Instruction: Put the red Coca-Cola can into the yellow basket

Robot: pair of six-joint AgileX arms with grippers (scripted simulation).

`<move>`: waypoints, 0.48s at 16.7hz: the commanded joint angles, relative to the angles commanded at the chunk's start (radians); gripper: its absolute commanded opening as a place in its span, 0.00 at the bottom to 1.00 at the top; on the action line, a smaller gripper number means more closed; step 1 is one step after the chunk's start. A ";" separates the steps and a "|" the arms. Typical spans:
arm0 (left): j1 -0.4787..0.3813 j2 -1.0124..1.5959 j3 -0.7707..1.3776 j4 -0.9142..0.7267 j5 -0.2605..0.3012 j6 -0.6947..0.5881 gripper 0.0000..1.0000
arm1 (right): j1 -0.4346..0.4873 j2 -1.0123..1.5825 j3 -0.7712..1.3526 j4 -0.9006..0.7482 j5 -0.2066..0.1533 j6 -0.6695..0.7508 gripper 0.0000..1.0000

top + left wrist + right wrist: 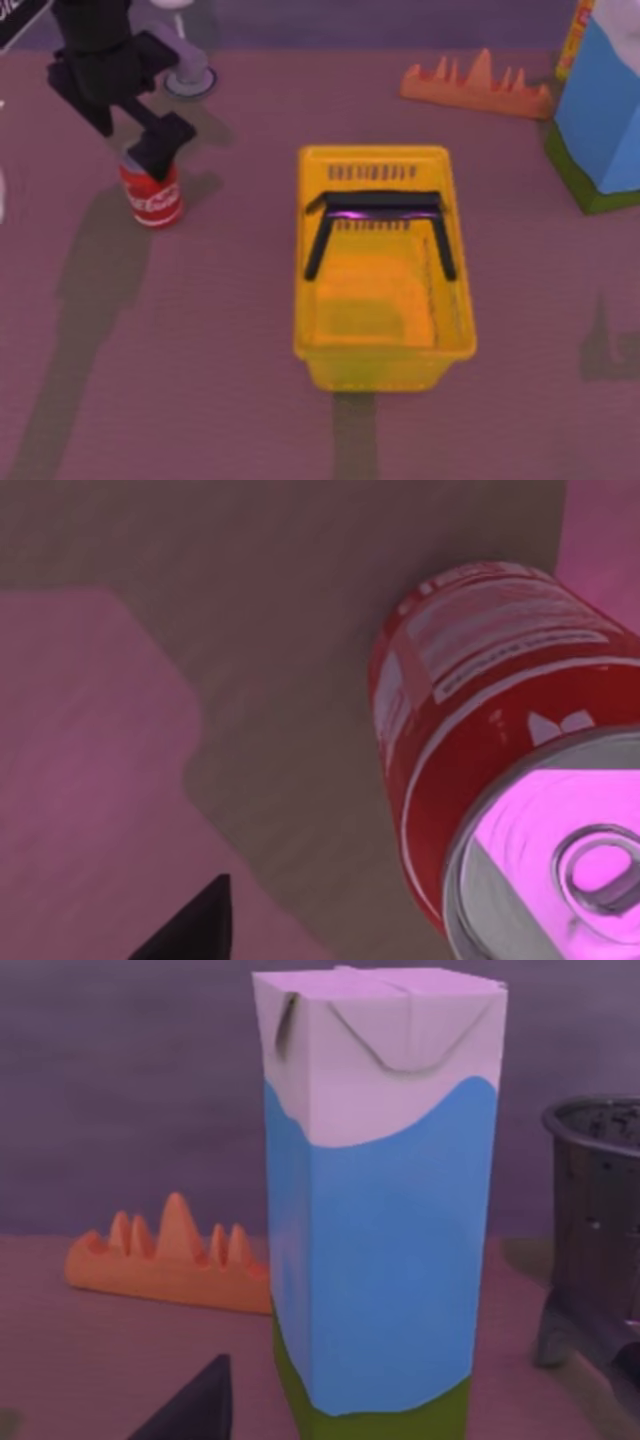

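Standing upright near the table's left edge, red Coca-Cola can (152, 198) being hovered over by left gripper (150, 152), finger opening not discernible, yellow basket (383, 360) being left mid-table, well apart.

Left gripper (152, 150) covered the can (153, 198) top in top view; finger gap couldn't be read. Carton (607, 95) was cut by the right edge. Wrist view cropped the can's (470, 730) lid. Right gripper was out of frame.

One red Coca-Cola can (152, 198), one yellow basket (383, 355). Beyond the basket: one orange spiked rack (477, 88), one blue-white carton (605, 100). One dark metal pot (598, 1220) near the carton.
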 joint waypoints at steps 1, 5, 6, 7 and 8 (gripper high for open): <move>0.000 0.008 0.008 -0.003 -0.001 0.002 1.00 | 0.000 0.000 0.000 0.000 0.000 0.000 1.00; 0.000 0.008 0.008 -0.003 -0.001 0.002 1.00 | 0.000 0.000 0.000 0.000 0.000 0.000 1.00; 0.002 0.008 0.005 -0.001 0.000 0.001 1.00 | 0.000 0.000 0.000 0.000 0.000 0.000 1.00; 0.002 0.008 0.002 0.002 0.000 0.001 1.00 | 0.000 0.000 0.000 0.000 0.000 0.000 1.00; 0.001 0.007 -0.012 0.017 -0.001 0.002 1.00 | 0.000 0.000 0.000 0.000 0.000 0.000 1.00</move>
